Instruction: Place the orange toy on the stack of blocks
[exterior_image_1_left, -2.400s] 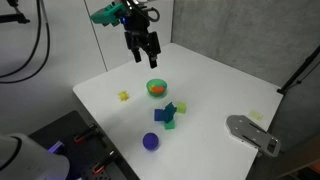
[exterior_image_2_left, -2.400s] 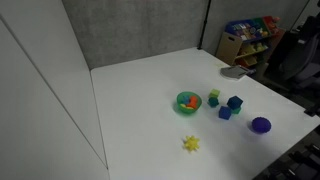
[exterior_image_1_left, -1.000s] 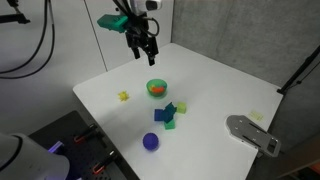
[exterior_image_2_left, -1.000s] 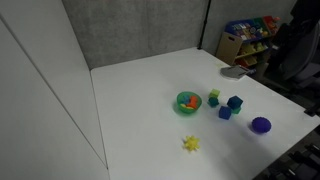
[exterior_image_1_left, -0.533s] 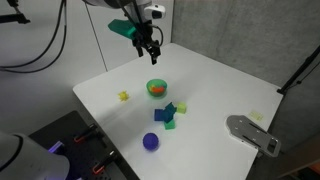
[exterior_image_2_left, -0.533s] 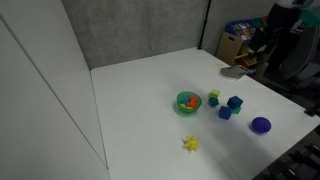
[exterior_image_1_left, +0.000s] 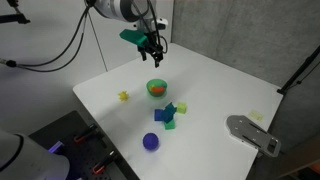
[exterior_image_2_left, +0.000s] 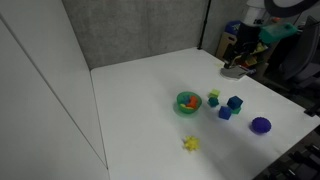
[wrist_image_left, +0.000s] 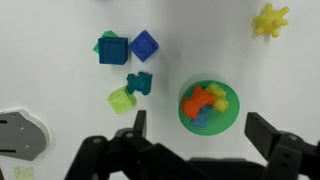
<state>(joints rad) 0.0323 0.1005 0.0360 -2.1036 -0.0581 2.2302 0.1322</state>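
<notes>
The orange toy (wrist_image_left: 201, 102) lies in a green bowl (wrist_image_left: 229, 121) with a few yellow and blue pieces. It also shows in both exterior views (exterior_image_1_left: 156, 86) (exterior_image_2_left: 190, 101). The stack of blocks (wrist_image_left: 128, 48) is a loose cluster of blue and green cubes beside the bowl, seen in both exterior views (exterior_image_1_left: 170, 112) (exterior_image_2_left: 225, 104). My gripper (wrist_image_left: 200, 135) is open and empty. It hangs high above the table, over the bowl, in an exterior view (exterior_image_1_left: 154, 57). In an exterior view (exterior_image_2_left: 236, 52) it is dark and small at the far edge.
A purple ball (exterior_image_1_left: 150, 141) (exterior_image_2_left: 260, 125) lies near the table's front. A small yellow toy (exterior_image_1_left: 124, 96) (exterior_image_2_left: 190, 144) (wrist_image_left: 270, 18) lies apart from the bowl. A grey flat object (exterior_image_1_left: 253, 133) (wrist_image_left: 20, 135) sits near a table corner.
The arm has swung and turned. The gripper has moved a little farther back over the table in one exterior view and has come into sight at the top right of the other.
</notes>
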